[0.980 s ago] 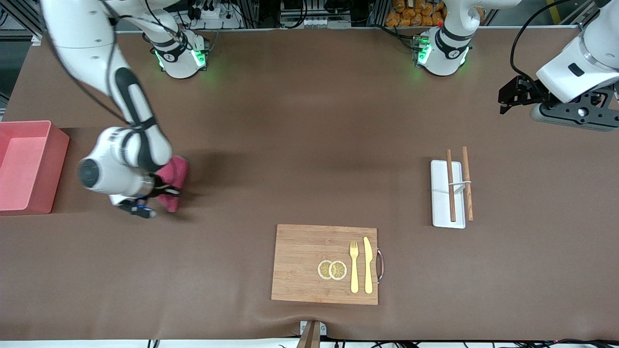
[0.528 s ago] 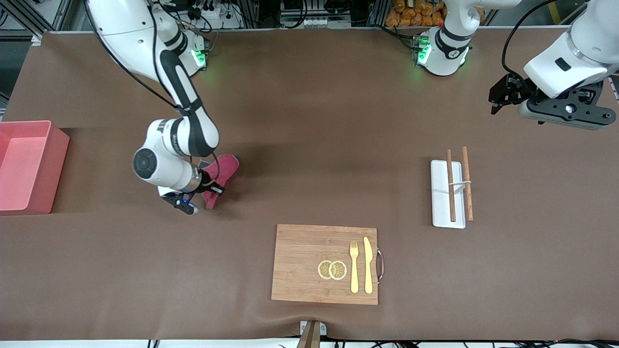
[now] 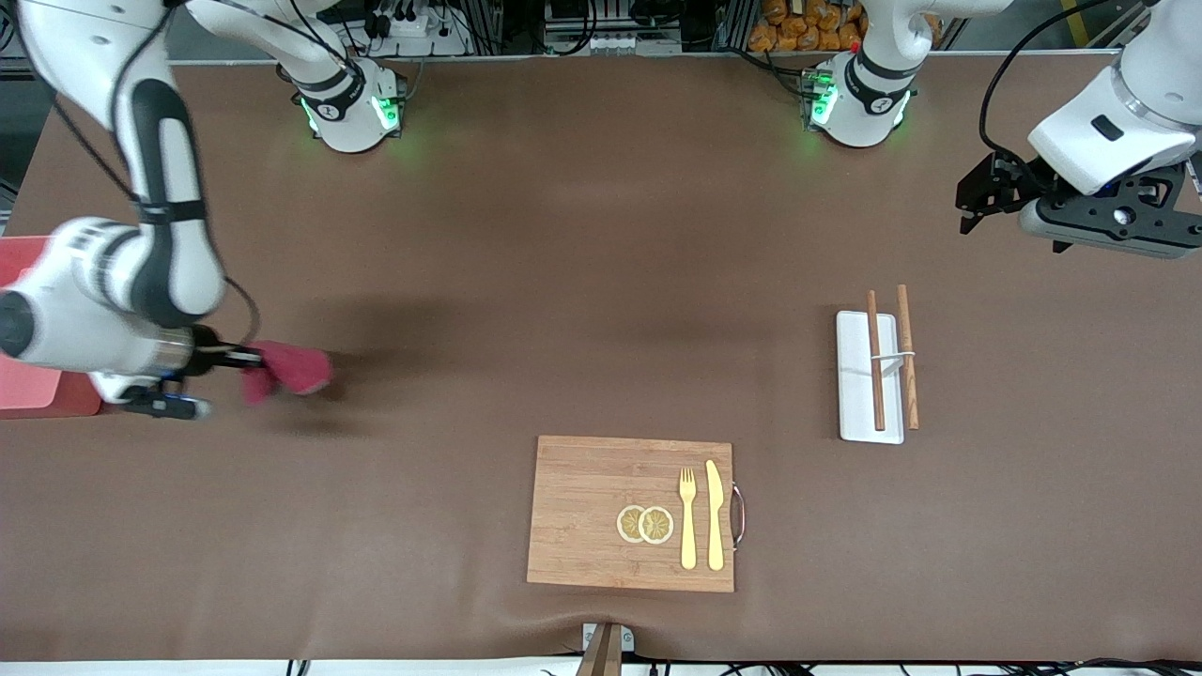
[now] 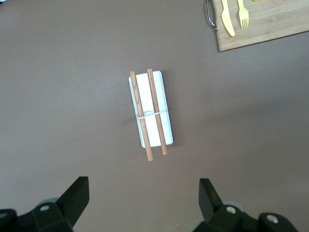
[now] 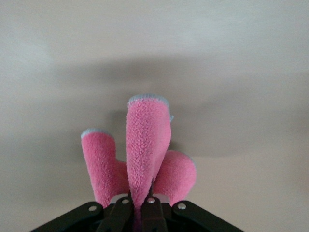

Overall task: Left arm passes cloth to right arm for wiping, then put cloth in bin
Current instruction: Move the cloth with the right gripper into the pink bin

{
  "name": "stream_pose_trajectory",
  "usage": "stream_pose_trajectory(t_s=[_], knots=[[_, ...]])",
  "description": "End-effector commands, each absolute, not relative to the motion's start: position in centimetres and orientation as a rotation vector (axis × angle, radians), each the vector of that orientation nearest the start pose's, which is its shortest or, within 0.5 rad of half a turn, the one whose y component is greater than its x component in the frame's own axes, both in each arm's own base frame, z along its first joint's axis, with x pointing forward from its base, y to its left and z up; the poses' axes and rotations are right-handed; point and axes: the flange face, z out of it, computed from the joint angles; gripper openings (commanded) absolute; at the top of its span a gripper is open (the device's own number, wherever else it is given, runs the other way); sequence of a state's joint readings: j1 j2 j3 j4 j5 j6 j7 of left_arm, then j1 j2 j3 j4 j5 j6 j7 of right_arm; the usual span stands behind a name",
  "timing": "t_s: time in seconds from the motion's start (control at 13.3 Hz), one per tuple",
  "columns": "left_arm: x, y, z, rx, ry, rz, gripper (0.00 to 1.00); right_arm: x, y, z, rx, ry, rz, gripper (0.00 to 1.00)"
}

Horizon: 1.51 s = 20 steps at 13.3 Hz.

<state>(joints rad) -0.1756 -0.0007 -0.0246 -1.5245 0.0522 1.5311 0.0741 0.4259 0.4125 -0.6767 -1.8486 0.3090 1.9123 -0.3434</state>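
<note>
My right gripper (image 3: 246,360) is shut on the crimson-pink cloth (image 3: 286,370) and holds it well above the brown table, close beside the bin at the right arm's end. In the right wrist view the fuzzy cloth (image 5: 145,150) stands bunched between my shut right gripper (image 5: 143,205). The salmon-pink bin (image 3: 28,387) is mostly hidden by the right arm. My left gripper (image 3: 977,195) is open and empty, up over the table's left-arm end; in the left wrist view my left gripper (image 4: 144,200) shows its jaws wide apart above bare table.
A white tray (image 3: 856,394) with two wooden chopsticks (image 3: 875,361) lies toward the left arm's end; it also shows in the left wrist view (image 4: 161,128). A wooden cutting board (image 3: 592,512) with yellow fork, knife and lemon slices lies near the front edge.
My right gripper swept the cloth away from the bin, then back toward it, ending close beside it. The left arm shifted slightly and stays raised.
</note>
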Motion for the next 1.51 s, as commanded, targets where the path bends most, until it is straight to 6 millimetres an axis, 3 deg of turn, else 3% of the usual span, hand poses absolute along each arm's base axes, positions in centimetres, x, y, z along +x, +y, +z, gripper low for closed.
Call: stream_pose_trajectory(t_s=[0.0,0.23,0.45,0.6,0.75,0.83,0.9,0.98,1.13,1.36,1.43], knots=[[54.2,-10.6,65.1,-3.036,0.451,-0.044,1.00,58.1,-19.1,38.9,-3.048,-0.209,0.368,0.00],[54.7,-10.7,64.3,-3.052,0.449,-0.024,1.00,55.3,-30.6,43.5,-3.064,-0.453,0.296,0.00],[54.5,-11.0,64.5,-3.047,0.460,-0.032,1.00,52.7,-37.7,45.0,-3.088,-0.605,0.305,0.00],[54.4,-11.3,64.6,-3.047,0.462,-0.035,1.00,52.6,-42.0,43.0,-3.163,-0.722,0.261,0.00],[54.3,-11.2,64.8,-3.048,0.459,-0.039,1.00,51.8,-45.5,37.0,-3.122,-0.746,0.199,0.00],[54.3,-11.4,64.8,-3.047,0.464,-0.039,1.00,51.0,-46.8,33.0,-3.059,-0.715,0.167,0.00],[54.2,-11.4,65.0,-3.047,0.462,-0.044,1.00,51.0,-47.1,30.4,-3.023,-0.719,0.128,0.20],[54.1,-11.9,65.0,-3.045,0.476,-0.045,1.00,50.6,-48.1,28.9,-3.029,-0.696,0.085,0.98],[54.0,-12.0,65.0,-3.045,0.478,-0.047,1.00,50.7,-48.0,27.3,-2.992,-0.697,0.029,1.00],[53.8,-12.8,65.1,-3.042,0.501,-0.048,1.00,53.1,-45.0,31.9,-2.949,-0.781,0.096,1.00],[53.6,-13.1,65.3,-3.040,0.510,-0.053,1.00,53.7,-44.8,34.8,-2.936,-0.784,0.154,1.00]])
